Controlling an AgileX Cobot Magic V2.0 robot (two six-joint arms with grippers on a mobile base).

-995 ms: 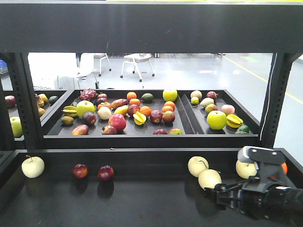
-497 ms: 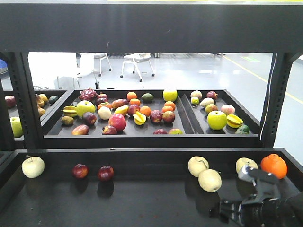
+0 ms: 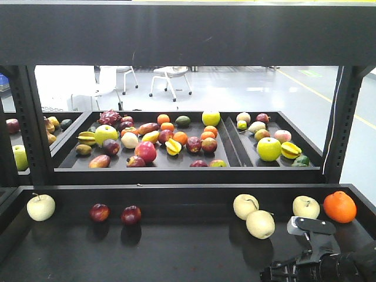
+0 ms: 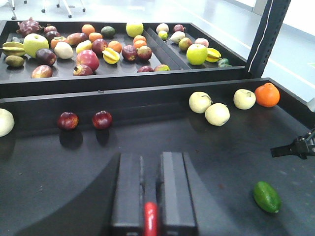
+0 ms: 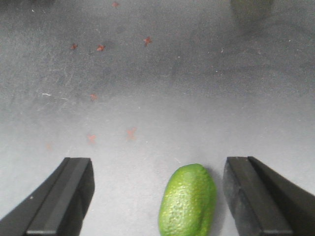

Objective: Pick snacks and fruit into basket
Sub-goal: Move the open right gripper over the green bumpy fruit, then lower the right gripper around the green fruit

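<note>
A small oblong green fruit (image 5: 189, 202) with pebbly skin lies on the dark shelf floor; in the left wrist view this green fruit (image 4: 267, 196) is at the lower right. My right gripper (image 5: 157, 196) is open and straddles it, with the fruit nearer the right finger (image 5: 253, 196) and touching neither. From the front, the right gripper (image 3: 275, 274) is low at the bottom right. My left gripper (image 4: 150, 157) is shut with nothing in it, over bare floor. No snacks and no basket show in any view.
Pale apples (image 3: 245, 205) (image 3: 260, 223) (image 3: 306, 207) and an orange (image 3: 339, 207) sit behind the right arm. Two red apples (image 3: 99, 212) (image 3: 130, 215) and a pale apple (image 3: 40, 207) lie at the left. A raised tray (image 3: 147, 170) of mixed fruit stands behind, between black posts (image 3: 338, 123).
The right arm has dropped lower toward the front of the shelf, uncovering the orange and the right-hand pale apple. The fruit on the shelves has not moved.
</note>
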